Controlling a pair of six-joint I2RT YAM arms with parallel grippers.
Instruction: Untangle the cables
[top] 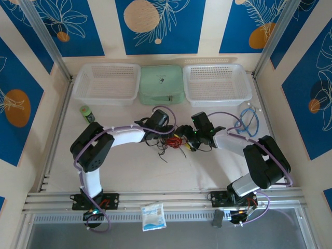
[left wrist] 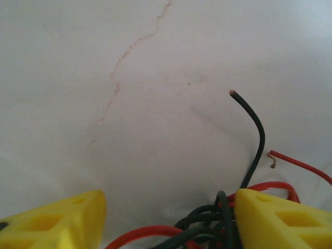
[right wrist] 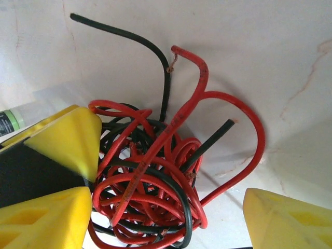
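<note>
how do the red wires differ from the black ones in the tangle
The red wires fill most of the tangle in many loops; the black wires are fewer. A red loop bulges out right; a black end pokes up left. Both are thin, bendy and knotted together.

Left basket point(top: 106, 83), green case point(top: 161, 83), right basket point(top: 217, 83), green bottle point(top: 86, 113), perhaps a wipes packet point(top: 153, 216)

Cables point(right wrist: 150, 176) were red & black, left gripper's fingers point(left wrist: 280, 218) yellow, table point(left wrist: 155, 78) white w/ faint brown crack lines, baskets point(top: 106, 83) translucent white, box point(top: 161, 83) mint green, wall panels point(top: 181, 36) blue w/ orange discs & white leaf outlines.
</note>
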